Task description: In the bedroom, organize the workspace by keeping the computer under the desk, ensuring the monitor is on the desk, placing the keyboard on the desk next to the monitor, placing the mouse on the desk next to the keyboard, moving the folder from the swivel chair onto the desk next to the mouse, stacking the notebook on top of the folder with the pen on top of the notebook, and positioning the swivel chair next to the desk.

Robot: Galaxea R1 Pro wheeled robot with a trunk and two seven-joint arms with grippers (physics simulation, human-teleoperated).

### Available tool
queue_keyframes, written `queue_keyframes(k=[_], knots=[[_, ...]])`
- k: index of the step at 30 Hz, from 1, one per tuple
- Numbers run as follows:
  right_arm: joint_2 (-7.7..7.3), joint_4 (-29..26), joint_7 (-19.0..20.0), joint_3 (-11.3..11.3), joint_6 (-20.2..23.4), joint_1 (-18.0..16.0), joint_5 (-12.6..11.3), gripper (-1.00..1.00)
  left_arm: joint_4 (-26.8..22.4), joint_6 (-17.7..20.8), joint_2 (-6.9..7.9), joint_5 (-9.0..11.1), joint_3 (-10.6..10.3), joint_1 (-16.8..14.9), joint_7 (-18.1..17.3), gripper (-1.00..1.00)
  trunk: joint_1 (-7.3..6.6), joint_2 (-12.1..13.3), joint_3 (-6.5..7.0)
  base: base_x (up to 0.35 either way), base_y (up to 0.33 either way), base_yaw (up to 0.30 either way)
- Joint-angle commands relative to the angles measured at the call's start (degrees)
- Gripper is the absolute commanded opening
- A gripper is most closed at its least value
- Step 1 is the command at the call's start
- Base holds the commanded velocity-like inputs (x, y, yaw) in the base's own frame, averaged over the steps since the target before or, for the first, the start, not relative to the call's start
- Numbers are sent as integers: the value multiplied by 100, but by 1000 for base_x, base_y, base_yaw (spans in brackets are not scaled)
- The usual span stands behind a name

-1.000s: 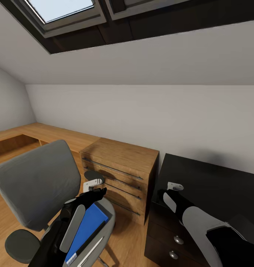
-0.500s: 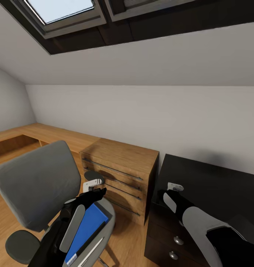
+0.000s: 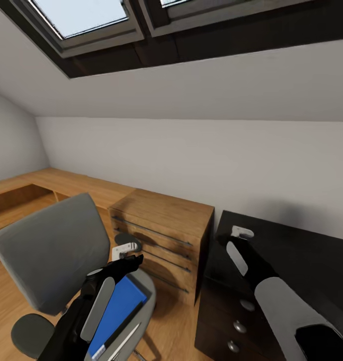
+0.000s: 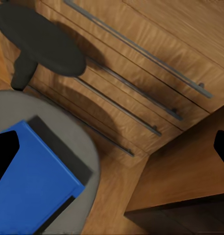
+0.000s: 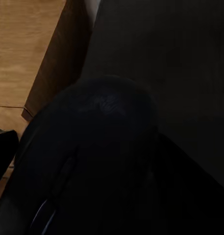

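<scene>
Mouse clasped in right gripper above desk; left gripper, spread wide, over folder.

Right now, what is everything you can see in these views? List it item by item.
skylight windows: two, dark frames, in the sloped ceiling
low wooden ledge: one, light wood, along the wall at left
wooden drawer chest: one, light wood with metal bar handles, between chair and desk
desk: one, glossy black, at right, drawers with silver knobs below
swivel chair: one, grey seat and backrest, black armrests, at lower left
folder: one, bright blue, flat on the chair seat
pen: one, white, on the seat beside the folder
mouse: one, dark, apparently held over the desk top
left gripper: open, above the seat's far edge
right gripper: above the desk's near corner
</scene>
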Motion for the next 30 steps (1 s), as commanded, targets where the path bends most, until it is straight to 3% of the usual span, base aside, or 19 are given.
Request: queue_keyframes(k=[1,5,10,19,30], knots=[[-22,-387,-253,35,87,167,-76,-100,-7,13,0,59,-5,-4,54,100,-24,39,12,-230,0,0],[-36,-2047,-838,17,537,999,-87,-100,-7,14,-2,56,-5,-4,54,100,-112,199,84,-298,0,0],[-35,-3539,-996,19,921,1721,-90,-100,-7,13,-8,56,-5,-4,54,100,-222,400,173,-333,0,0],[22,-3798,-1007,50,933,1873,-101,-100,6,18,-8,56,-5,-4,54,100,-420,760,331,-342,0,-7],[10,-3835,-1041,24,931,1874,-91,-100,543,20,-21,53,-67,-4,54,100,-661,1202,517,-342,0,-94]])
